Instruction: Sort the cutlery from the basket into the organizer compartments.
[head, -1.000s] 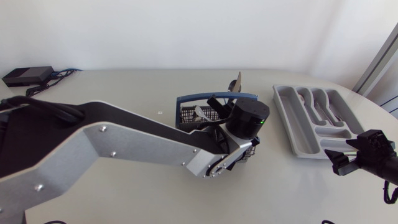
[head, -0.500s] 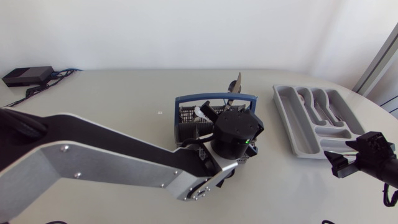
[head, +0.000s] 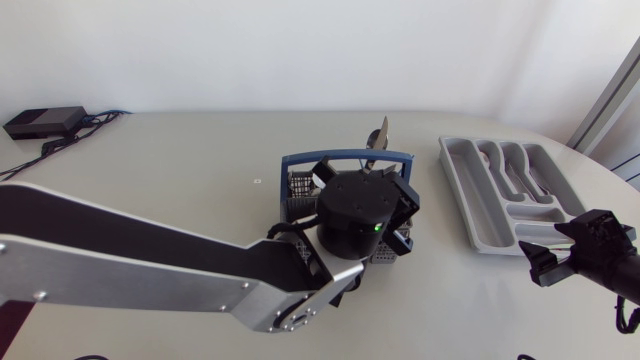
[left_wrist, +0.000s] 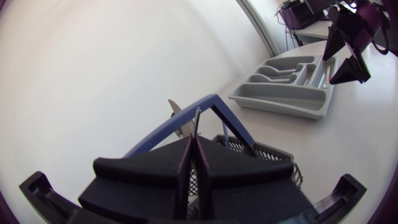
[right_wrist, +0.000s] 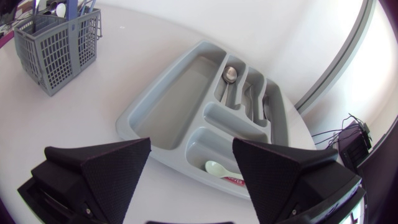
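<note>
- Your left gripper (left_wrist: 193, 167) is closed tight on a thin piece of cutlery (left_wrist: 196, 127) at the basket (right_wrist: 59, 50). The piece shows edge-on, so you cannot tell whether it is a knife or a fork. A hold that narrow can let it swivel or slip as you lift.
- The basket's blue handle (left_wrist: 180, 124) arches just ahead of the fingers. If you pull up at a slant, the piece may catch under it and drag or tip the basket.
- A knife (head: 380, 133) stands in the basket just beyond that handle. A sideways swing could knock it out.
- The tray (right_wrist: 177, 93) sits well apart from the basket, with a spoon (right_wrist: 229, 74) in one slot. A loose hold could drop the piece on the table on the way across.
- Your right gripper (right_wrist: 191, 148) hangs wide open and empty by the tray's near end, where it may block your approach.
</note>
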